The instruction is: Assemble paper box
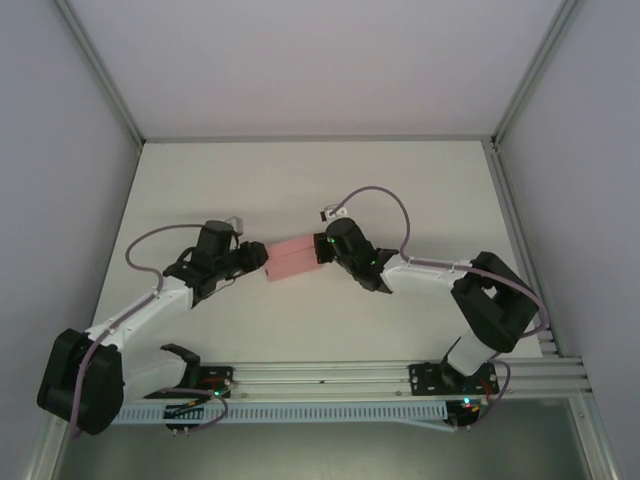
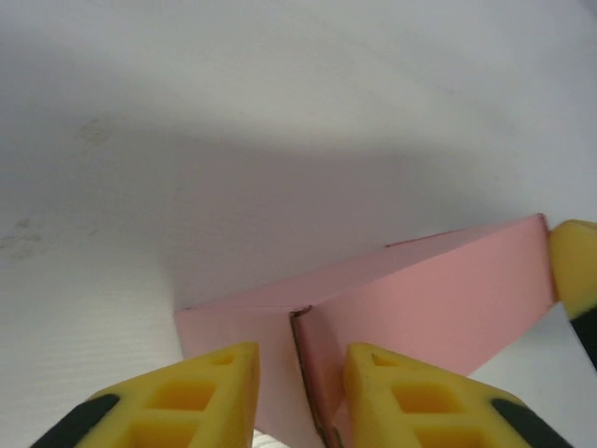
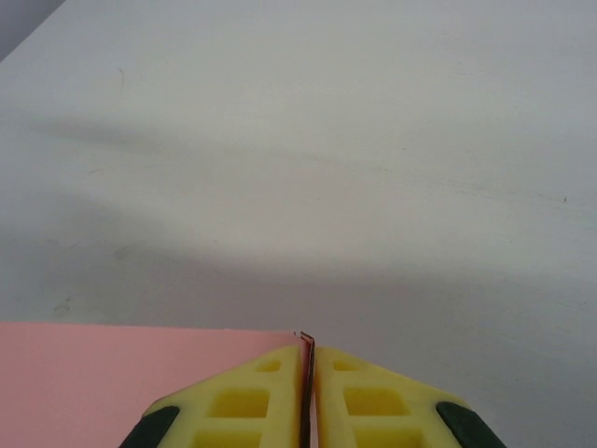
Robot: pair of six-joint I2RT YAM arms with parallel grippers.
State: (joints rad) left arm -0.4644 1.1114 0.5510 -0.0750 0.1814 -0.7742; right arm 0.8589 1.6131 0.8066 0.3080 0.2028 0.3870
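The paper box (image 1: pixel 293 258) is a pink card piece held low over the white table's middle, between both grippers. My right gripper (image 1: pixel 322 248) is shut on its right edge; in the right wrist view the thin card edge is pinched between the yellow pads (image 3: pixel 309 353), with the pink panel (image 3: pixel 112 373) spreading left. My left gripper (image 1: pixel 262 262) is at the box's left end. In the left wrist view its jaws (image 2: pixel 300 359) stand a little apart astride a folded flap edge (image 2: pixel 312 383), and the pink box (image 2: pixel 438 299) runs right to the other gripper's yellow fingertip (image 2: pixel 574 266).
The white table (image 1: pixel 300 190) is bounded by grey walls and a metal frame on the left, right and back. An aluminium rail (image 1: pixel 400 375) carrying both arm bases runs along the near edge.
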